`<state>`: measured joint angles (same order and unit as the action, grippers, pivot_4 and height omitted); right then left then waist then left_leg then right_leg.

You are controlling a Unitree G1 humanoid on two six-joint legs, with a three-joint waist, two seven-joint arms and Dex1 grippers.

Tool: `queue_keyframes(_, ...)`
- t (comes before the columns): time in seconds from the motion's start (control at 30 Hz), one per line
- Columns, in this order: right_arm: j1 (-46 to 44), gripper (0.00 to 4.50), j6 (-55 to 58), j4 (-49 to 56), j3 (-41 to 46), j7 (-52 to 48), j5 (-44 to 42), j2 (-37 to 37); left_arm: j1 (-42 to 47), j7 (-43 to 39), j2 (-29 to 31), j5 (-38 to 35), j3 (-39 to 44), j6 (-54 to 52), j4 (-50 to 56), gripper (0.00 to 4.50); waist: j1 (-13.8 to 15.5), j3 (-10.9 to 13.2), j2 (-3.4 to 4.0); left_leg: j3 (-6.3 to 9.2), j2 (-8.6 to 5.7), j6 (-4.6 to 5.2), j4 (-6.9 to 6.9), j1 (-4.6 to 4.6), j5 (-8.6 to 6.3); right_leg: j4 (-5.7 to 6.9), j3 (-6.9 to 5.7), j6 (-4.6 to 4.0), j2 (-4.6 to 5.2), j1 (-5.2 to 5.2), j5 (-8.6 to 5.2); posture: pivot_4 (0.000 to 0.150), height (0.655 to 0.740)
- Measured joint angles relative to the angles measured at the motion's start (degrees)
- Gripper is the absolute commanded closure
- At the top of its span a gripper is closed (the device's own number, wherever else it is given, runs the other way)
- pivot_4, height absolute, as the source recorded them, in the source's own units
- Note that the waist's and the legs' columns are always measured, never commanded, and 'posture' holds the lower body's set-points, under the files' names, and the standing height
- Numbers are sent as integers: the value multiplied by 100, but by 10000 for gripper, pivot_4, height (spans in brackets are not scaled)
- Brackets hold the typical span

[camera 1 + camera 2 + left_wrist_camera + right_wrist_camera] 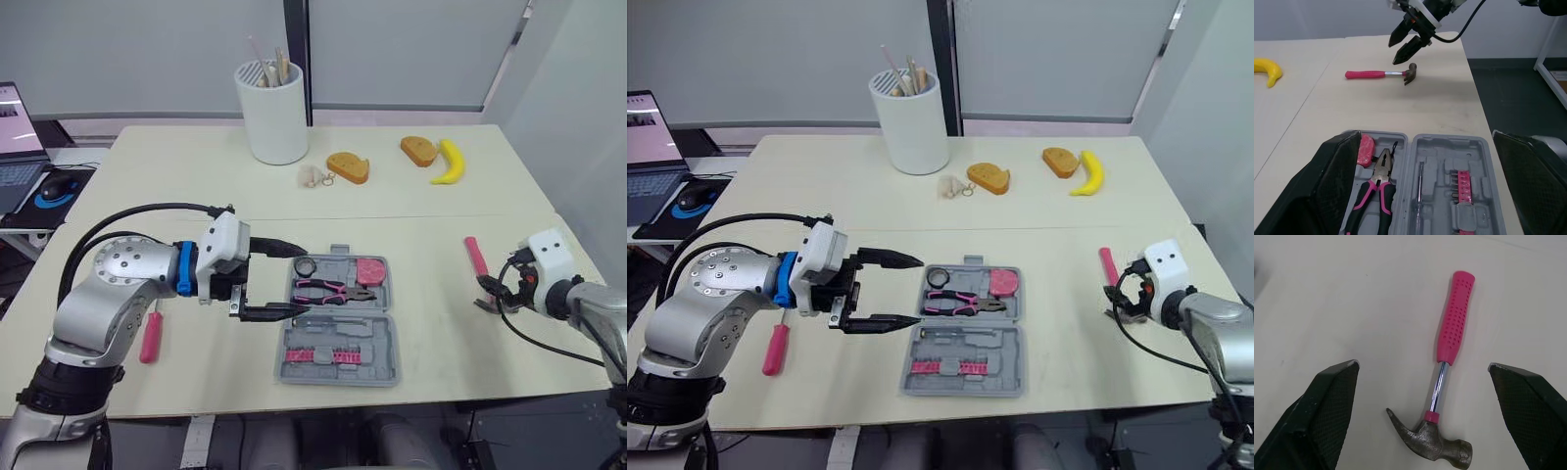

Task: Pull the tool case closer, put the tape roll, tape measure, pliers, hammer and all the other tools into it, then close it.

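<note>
No text, label, brand, number or sign can be read anywhere. Any marking on the grey plastic tool case [338,328], lying open on the pale tabletop [196,186], is too small to tell. What is on the lit screen of the open laptop [18,127] at the far left edge is likewise too small to make out.

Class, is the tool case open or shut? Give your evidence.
Open. The tool case lies spread flat, both halves facing up: pliers sit in one half, a pink bit rack in the other.
</note>
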<state>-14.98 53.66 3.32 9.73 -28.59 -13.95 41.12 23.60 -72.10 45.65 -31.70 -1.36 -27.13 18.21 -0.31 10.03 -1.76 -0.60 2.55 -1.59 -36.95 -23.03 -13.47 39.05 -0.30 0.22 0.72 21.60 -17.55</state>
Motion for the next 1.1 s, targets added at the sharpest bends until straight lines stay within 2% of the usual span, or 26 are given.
queue_keyframes(0.07, -497, 0, -211, -932, -107, 246, 206, -283, 261, 34, -224, -38, -213, -137, 40, 388, -7, 1, -1, -5, -3, 0, -3, 1, 0, 1, 7, 4, -1, 0, 3, 1500, 7303)
queue_keyframes(0.23, -822, 0, -631, -2122, -338, 166, 371, -398, 318, 104, -311, -112, -394, -257, 247, 388, -10, 5, 6, -9, 1, 0, 1, 0, 0, 2, 15, 3, -4, 8, 3, 1500, 7303)
queue_keyframes(0.33, -999, 5493, -903, -2593, -392, 115, 402, -410, 241, 151, -315, -74, -444, -219, 266, 0, -22, 4, 6, -15, 4, 0, -1, 4, 0, 4, 23, 3, -7, 7, 3, 1500, 7303)
queue_keyframes(0.47, -1083, 19221, -1066, -2784, -444, 49, 462, -410, 171, 184, -338, -63, -534, -208, 352, 0, -26, 4, 5, -18, 4, 0, -4, 7, 1, 6, 28, 9, -8, 4, 7, 1500, 7303)
queue_keyframes(0.83, -880, 40352, -950, -2380, -530, -8, 508, -437, 34, 170, -395, 111, -661, 42, 376, 0, -16, 4, 6, -19, 5, 0, -4, 11, 0, 4, 32, 12, -10, 0, 9, 1500, 7303)
queue_keyframes(0.93, -826, 42843, -906, -2283, -524, -6, 501, -438, -74, 122, -362, 196, -672, 169, 368, 0, -15, 4, 6, -20, 5, 0, -5, 12, 0, 4, 33, 12, -10, 0, 9, 1500, 7303)
queue_keyframes(1.1, -595, 42849, -596, -1818, -445, 13, 452, -449, -195, 16, -274, 306, -672, 344, 310, 0, -13, 3, 6, -19, 6, 0, -3, 10, 0, 3, 33, 12, -10, 2, 9, 1500, 7303)
